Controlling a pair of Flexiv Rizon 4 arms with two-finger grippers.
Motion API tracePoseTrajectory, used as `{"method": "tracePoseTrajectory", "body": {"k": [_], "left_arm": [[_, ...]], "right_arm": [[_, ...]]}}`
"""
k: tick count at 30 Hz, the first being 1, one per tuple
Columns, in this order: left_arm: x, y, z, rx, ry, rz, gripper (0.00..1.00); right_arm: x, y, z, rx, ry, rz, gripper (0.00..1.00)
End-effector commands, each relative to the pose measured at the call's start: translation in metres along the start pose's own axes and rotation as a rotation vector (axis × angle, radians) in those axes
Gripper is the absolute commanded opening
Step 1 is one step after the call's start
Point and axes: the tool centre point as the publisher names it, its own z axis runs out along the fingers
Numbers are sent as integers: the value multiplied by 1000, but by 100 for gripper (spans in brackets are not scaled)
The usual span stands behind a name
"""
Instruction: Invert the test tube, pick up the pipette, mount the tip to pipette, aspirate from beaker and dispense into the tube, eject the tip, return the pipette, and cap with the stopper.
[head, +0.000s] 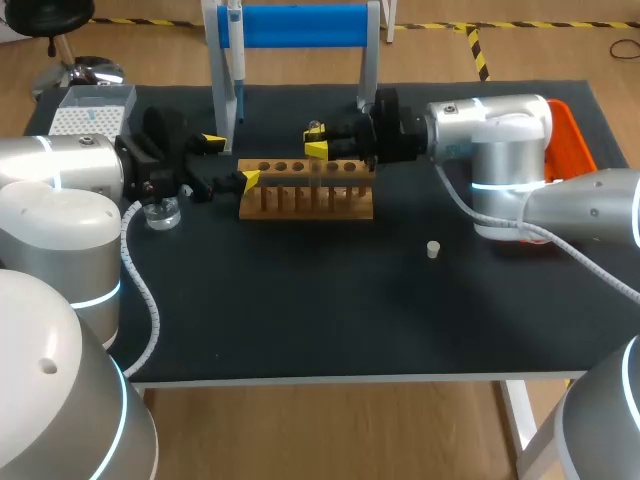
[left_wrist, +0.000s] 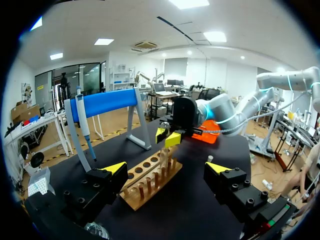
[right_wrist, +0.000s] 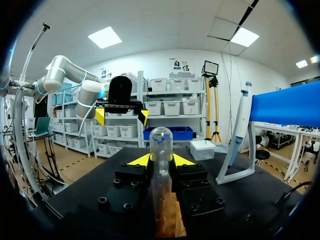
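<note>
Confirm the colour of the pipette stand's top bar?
Bright blue; the top bar shows best in the head view.

The table (head: 330, 320) has a black top. The rack (head: 305, 203) is light brown wood, with a row of dark round holes. The stand (head: 300, 25) has a bright blue bar and pale grey legs. The pipette (left_wrist: 82, 117) is whitish. The tray (head: 572, 140) is orange and the stopper (head: 433, 250) is cream. The beaker (head: 160, 213) and the tube (right_wrist: 161, 150) are clear, without colour. The tip box (head: 90, 112) is pale, with a fine pattern of dots on its top. The left gripper (head: 230, 160) and the right gripper (head: 317, 140) are black with yellow tips. The left arm (head: 50, 165) and the right arm (head: 500, 125) are silver grey, with thin light blue rings.
</note>
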Motion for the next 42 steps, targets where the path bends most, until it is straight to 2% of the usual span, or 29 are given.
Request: {"method": "tracePoseTrajectory", "body": {"k": [1,2,3,28,42], "left_arm": [[0,0,1,-1,-1,0,100],[0,0,1,-1,-1,0,100],[0,0,1,-1,-1,0,100],[0,0,1,-1,-1,0,100],[0,0,1,-1,-1,0,100]], "right_arm": [[2,1,0,4,-5,-3,10],[2,1,-1,5,-5,-5,0],[2,1,-1,5,-5,-5,0],[1,13,-1,15,-16,17,0],[-1,28,2,24,-27,16,0]]}}
